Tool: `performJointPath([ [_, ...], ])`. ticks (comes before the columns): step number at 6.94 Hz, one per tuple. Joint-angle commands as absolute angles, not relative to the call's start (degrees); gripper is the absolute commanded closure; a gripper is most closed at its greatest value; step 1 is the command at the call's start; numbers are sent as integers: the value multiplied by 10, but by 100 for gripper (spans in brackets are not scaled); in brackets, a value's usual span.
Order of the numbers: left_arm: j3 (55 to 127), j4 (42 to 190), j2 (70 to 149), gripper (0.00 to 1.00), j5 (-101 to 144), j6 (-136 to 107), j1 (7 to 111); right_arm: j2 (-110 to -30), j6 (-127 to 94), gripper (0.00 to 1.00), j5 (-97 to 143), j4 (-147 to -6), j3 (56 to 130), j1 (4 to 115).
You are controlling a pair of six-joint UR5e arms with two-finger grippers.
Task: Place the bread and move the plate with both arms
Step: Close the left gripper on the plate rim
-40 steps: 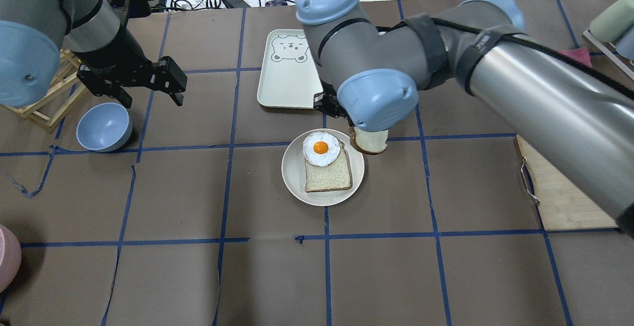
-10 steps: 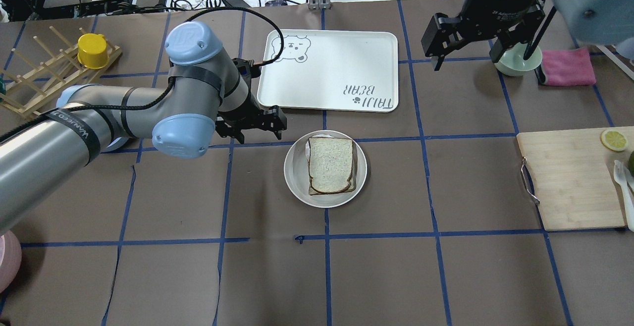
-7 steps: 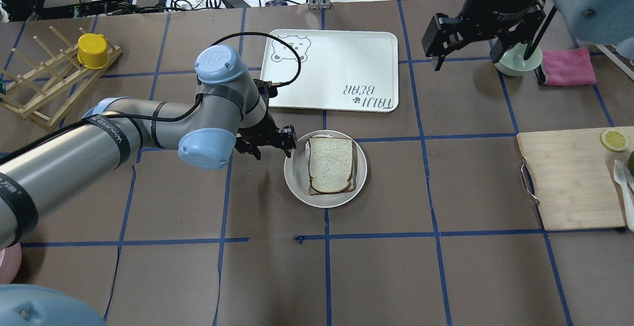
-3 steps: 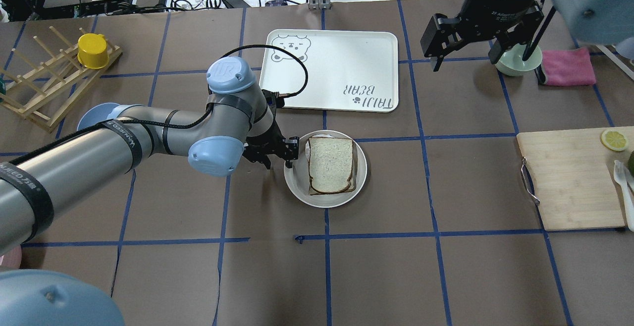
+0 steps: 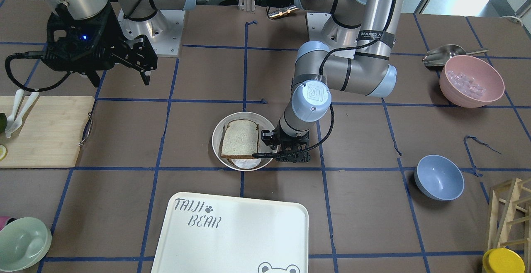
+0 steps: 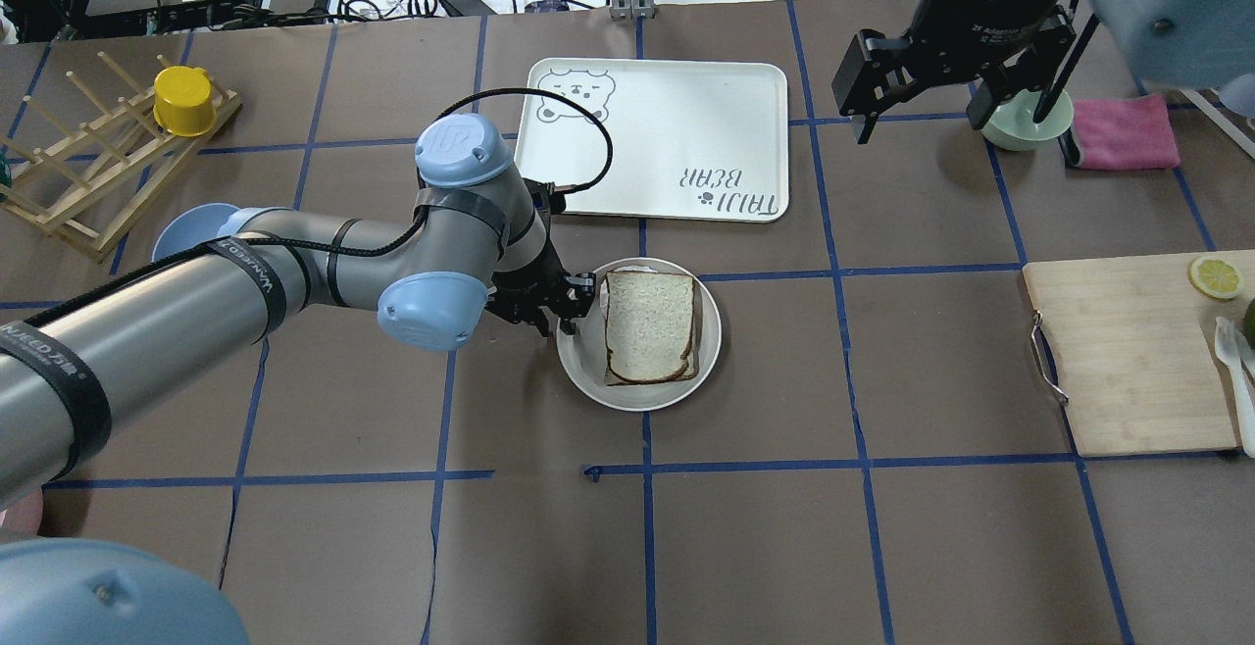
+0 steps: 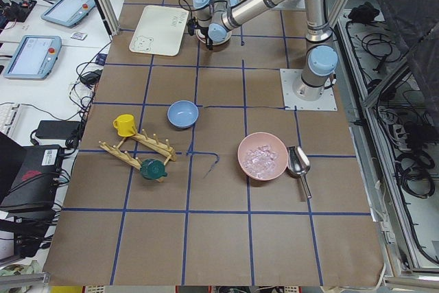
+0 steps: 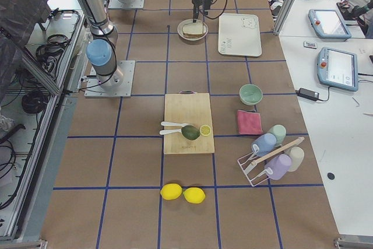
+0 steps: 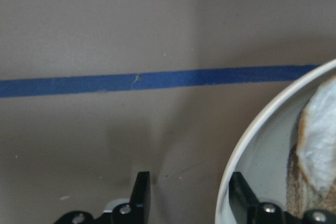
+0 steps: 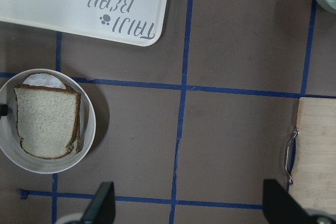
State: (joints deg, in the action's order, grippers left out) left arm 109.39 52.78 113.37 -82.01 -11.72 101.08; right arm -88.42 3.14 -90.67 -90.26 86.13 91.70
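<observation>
With the bread (image 6: pixel 652 323) lying atop the stack on the plate (image 6: pixel 588 375) at mid-table, we are straddling its rim with the left gripper (image 6: pixel 563 304), jaws apart. The right gripper (image 6: pixel 922 101) is hovering unclenched, well away. We judge the plate's move undone.

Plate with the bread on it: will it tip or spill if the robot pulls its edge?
It probably won't tip: the plate is shallow and lies flat. It looks stiff, so the left gripper, open astride its rim, could pinch it firmly. The bread lies loose on top, so a jerk might shift it.
</observation>
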Motion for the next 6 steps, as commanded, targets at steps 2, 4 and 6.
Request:
performJointPath([
  [2,1066,527,1131,100,-819,-125,1010,-884,29,0,-904,-904,861,918],
  [4,1022,540,1125,100,-783,-124,1001,-884,28,0,-905,-903,861,918],
  [6,1017,553,1115,100,-767,-122,977,-883,28,0,-906,-905,861,918],
])
